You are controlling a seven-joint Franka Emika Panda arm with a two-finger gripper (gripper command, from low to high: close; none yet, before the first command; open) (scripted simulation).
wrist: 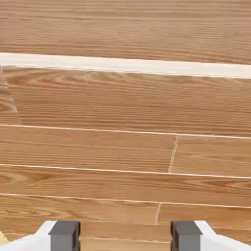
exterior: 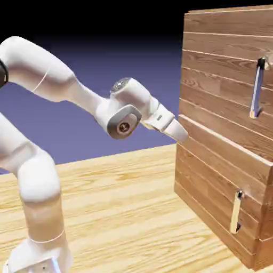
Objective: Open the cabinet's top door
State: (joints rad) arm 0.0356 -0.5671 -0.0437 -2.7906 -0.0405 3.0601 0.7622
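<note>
At the exterior view's right stands the cabinet (exterior: 213, 160), its top door (exterior: 218, 74) above the lower door (exterior: 213, 181), with the grey bar handle (exterior: 257, 88) and the cream handle (exterior: 235, 212) both visible; the hand view shows wood planks, a pale ledge (wrist: 125, 64) and, at its lower left corner, a small cream-yellow patch too cropped to identify. Only the hand view resolves the gripper (wrist: 125, 236) fingertips, set wide apart with nothing between them but planks beyond. In the exterior view the fingers are indistinct beside the cabinet, contact cannot be determined, and the frame crops the cabinet's right side.
</note>
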